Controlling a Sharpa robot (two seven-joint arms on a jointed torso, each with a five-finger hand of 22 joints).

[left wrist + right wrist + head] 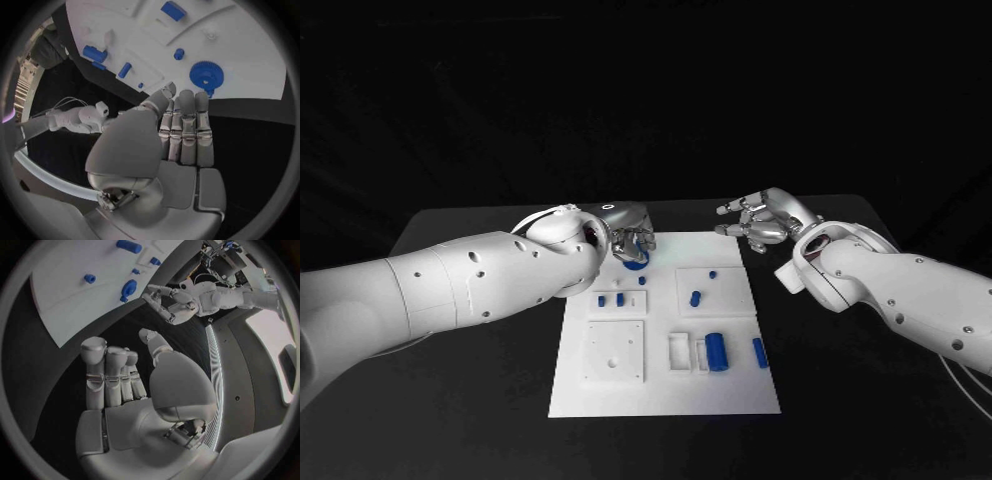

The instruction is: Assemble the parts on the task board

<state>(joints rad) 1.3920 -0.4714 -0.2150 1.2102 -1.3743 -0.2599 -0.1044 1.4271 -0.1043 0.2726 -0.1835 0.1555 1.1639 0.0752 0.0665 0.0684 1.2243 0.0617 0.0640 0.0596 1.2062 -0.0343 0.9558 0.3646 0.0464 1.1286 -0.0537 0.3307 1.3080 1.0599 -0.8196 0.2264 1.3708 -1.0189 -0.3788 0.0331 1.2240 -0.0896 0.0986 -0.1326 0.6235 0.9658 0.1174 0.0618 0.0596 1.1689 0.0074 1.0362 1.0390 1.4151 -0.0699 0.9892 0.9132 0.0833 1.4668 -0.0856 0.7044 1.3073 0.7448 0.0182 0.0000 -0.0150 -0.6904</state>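
The small blue plastic gear wheel lies flat near the far left corner of the white rectangular task board, just ahead of my left hand. I'd judge it light, rigid, a bit slick on its faces; the toothed rim should give better purchase, so I'd pinch it across the edge, thumb against a finger. My left fingers are straight, side by side, holding nothing, tips close to the gear but seemingly not touching. Other blue parts lie nearer me on the board. My right hand hovers over the black table beyond the board's far right corner, loosely curled, empty.
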